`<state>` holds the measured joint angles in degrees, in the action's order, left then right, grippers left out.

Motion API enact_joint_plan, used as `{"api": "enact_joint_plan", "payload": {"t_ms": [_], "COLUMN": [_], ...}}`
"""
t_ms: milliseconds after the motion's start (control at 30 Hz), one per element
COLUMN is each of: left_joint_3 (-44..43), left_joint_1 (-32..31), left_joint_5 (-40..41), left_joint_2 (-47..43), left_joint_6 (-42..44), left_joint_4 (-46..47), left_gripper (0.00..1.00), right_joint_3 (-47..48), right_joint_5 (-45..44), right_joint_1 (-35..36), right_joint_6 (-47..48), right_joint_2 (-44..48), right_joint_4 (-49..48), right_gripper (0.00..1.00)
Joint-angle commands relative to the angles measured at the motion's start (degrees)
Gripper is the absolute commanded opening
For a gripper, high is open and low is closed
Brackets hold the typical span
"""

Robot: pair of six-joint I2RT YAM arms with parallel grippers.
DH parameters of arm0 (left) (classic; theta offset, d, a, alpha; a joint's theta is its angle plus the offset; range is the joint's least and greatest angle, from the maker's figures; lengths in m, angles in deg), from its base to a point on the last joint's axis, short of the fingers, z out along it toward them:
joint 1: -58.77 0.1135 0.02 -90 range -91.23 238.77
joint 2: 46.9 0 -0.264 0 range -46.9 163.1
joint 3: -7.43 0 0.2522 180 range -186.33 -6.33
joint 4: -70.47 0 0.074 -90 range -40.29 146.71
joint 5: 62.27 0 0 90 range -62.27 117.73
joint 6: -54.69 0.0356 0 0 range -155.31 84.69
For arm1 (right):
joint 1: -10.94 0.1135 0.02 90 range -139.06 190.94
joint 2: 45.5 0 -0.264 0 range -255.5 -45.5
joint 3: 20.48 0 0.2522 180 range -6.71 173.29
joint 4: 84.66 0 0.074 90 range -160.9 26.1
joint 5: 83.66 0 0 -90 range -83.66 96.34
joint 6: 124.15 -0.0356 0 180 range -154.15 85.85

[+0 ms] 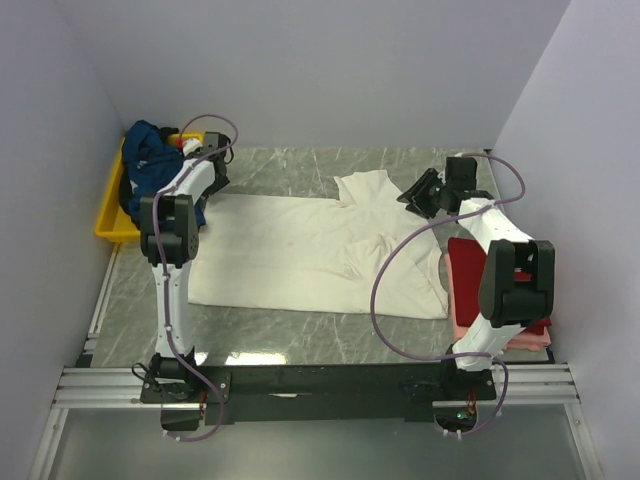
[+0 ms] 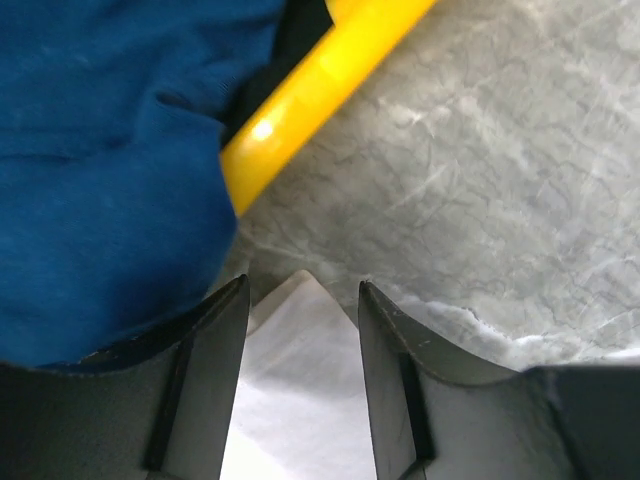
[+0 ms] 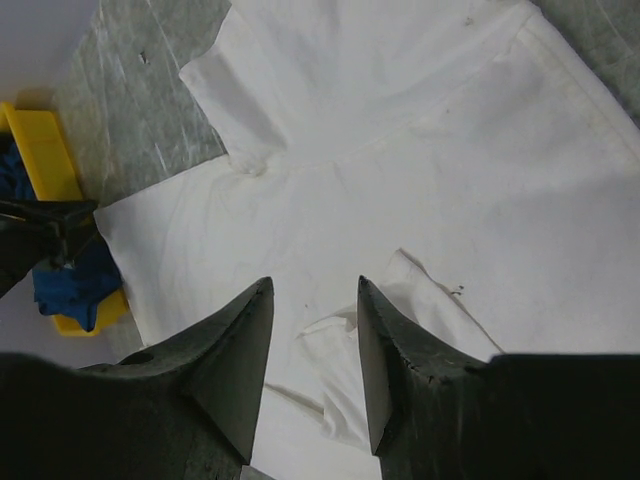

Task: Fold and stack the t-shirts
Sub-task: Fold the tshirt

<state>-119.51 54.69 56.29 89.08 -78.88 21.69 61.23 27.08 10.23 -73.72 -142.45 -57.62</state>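
The cream-white t-shirt (image 1: 320, 250) lies spread flat across the middle of the table, with one sleeve (image 1: 365, 188) pointing back. My left gripper (image 1: 214, 186) is down at its back left corner. In the left wrist view its jaws (image 2: 303, 282) stand apart with the white corner (image 2: 300, 400) between them. My right gripper (image 1: 412, 198) hovers open over the shirt's back right part, and white cloth (image 3: 400, 150) with a small fold shows below the jaws (image 3: 314, 282). The dark blue t-shirt (image 1: 150, 165) is bunched in the tray. A red t-shirt (image 1: 468, 262) lies on a pink one (image 1: 462, 326) at the right.
The yellow tray (image 1: 112, 215) stands at the back left against the wall; its rim (image 2: 310, 85) runs close to my left fingers. Blue cloth (image 2: 100, 170) hangs over that rim. Walls close in the left, back and right sides. Grey marble tabletop (image 1: 300, 340) shows in front of the shirt.
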Motion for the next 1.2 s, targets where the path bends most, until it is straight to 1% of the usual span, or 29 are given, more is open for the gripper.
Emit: {"api": "enact_joint_plan", "payload": {"t_ms": [0,300,533,800,1033,1067,1167], "left_joint_3": [-2.9,-4.1,-4.7,-5.6,-6.0,-6.0,-5.9], "left_joint_1": [-0.8,-2.3,-2.8,-2.8,-2.7,-2.7,-2.6], "left_joint_5": [1.9,3.5,4.1,4.7,4.1,4.0,2.9], "left_joint_2": [-0.7,-1.8,0.1,3.4,4.0,4.2,4.5], "left_joint_6": [1.4,2.4,2.1,2.3,2.4,2.4,2.1], "left_joint_4": [0.6,0.0,-0.7,-1.7,-3.5,-3.6,-4.3], "left_gripper": [0.53,0.53,0.53,0.52,0.45,0.42,0.36], "right_joint_3": [2.5,2.5,3.2,6.1,10.4,11.2,15.1], "right_joint_5": [0.4,0.7,1.0,-0.1,-1.0,-1.2,-2.6], "right_joint_1": [0.3,0.4,0.3,0.3,0.3,0.3,0.3], "right_joint_6": [0.0,0.0,-0.2,0.2,1.2,1.4,2.2], "right_joint_2": [-0.4,-1.1,-1.9,-6.3,-11.9,-13.2,-16.5], "right_joint_4": [-1.0,-1.3,-1.6,-1.2,0.7,1.0,3.2], "right_gripper": [0.46,0.46,0.45,0.45,0.45,0.45,0.46]}}
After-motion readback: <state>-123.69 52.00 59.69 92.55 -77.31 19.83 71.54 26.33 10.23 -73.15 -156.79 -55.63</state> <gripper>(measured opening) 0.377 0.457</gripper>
